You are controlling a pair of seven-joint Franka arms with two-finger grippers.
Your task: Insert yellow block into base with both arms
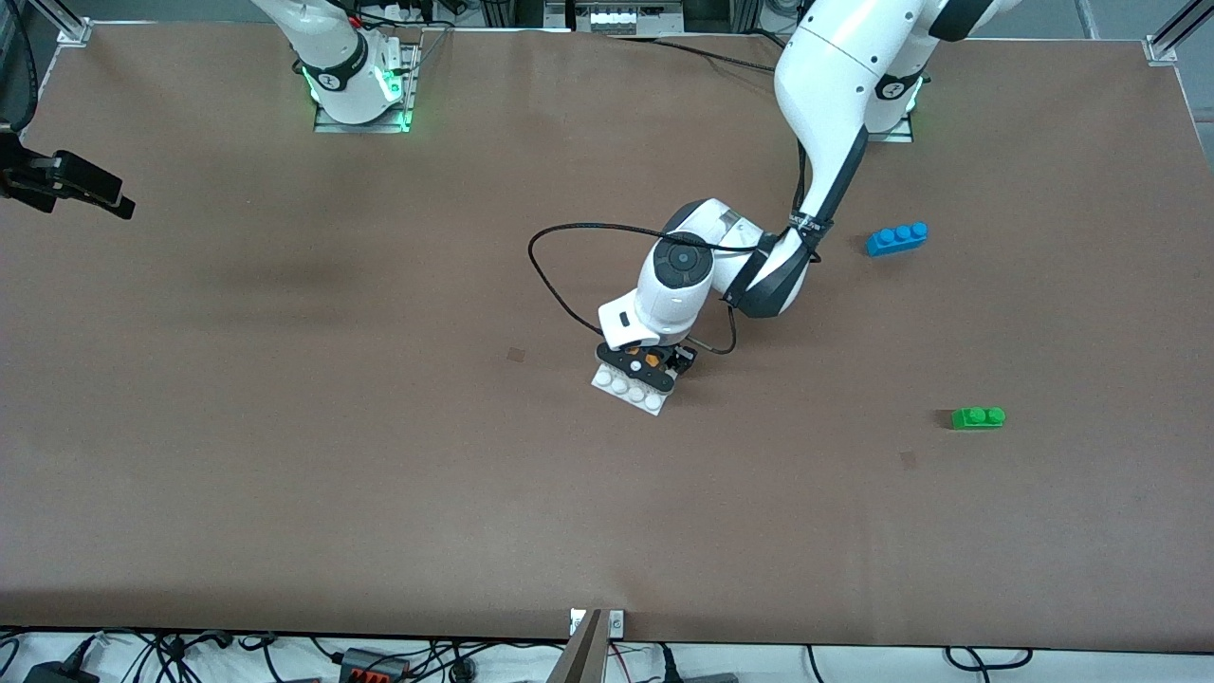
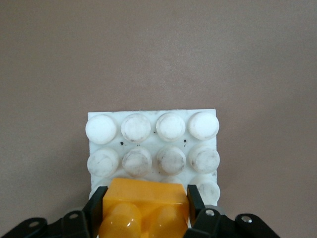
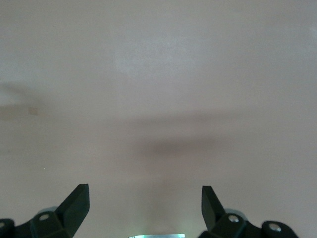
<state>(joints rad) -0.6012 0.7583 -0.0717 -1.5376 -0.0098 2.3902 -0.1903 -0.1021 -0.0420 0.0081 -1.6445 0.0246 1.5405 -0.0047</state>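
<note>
The yellow block point(image 2: 143, 196) sits between the fingers of my left gripper point(image 2: 146, 203), which is closing on its two short ends. The block lies over the edge rows of the white studded base point(image 2: 153, 146), covering some studs; I cannot tell whether it is pressed down. In the front view the left gripper point(image 1: 650, 365) is low over the base point(image 1: 624, 387) near the table's middle, and a bit of the yellow block point(image 1: 652, 360) shows. My right gripper point(image 3: 145, 191) hangs open with nothing in it, high over bare table.
A blue three-stud brick point(image 1: 897, 238) lies toward the left arm's end, farther from the front camera than the base. A green two-stud brick point(image 1: 978, 417) lies at that same end, nearer the camera. A black cable point(image 1: 560, 275) loops beside the left wrist.
</note>
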